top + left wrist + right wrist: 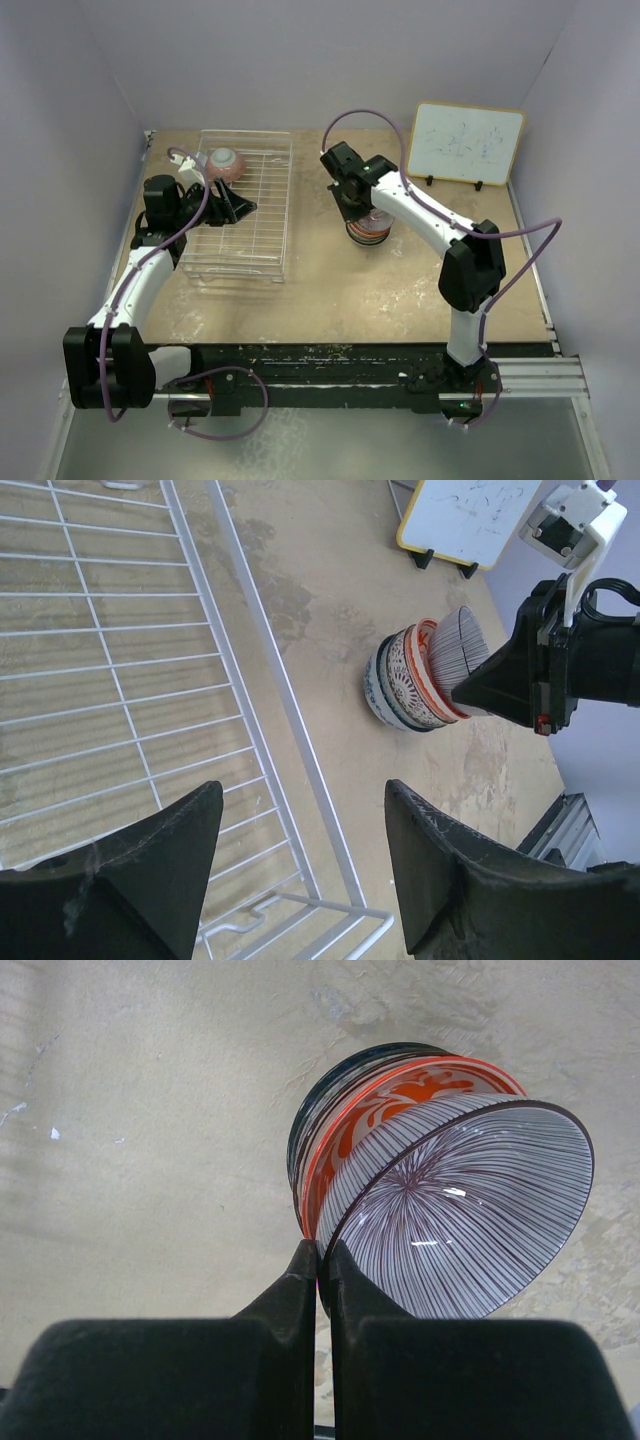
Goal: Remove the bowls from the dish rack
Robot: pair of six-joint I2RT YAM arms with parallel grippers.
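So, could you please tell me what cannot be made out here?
- Stack: top view, the right arm partly covers it; bowl count unclear.
- Lower bowls: right wrist view, the purple bowl hides all but their rims.
- Whiteboard: left wrist view, cut by the top edge; marks too small to read.
- Pink bowl: outside both wrist views.

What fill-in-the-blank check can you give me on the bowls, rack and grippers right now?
The right gripper is shut on the rim of the striped bowl, tilted on a stack standing on the ____.
The one bowl in the dish rack is ____.
The left gripper, above the rack, has its jaws ____.
Missing: table; pink; open.
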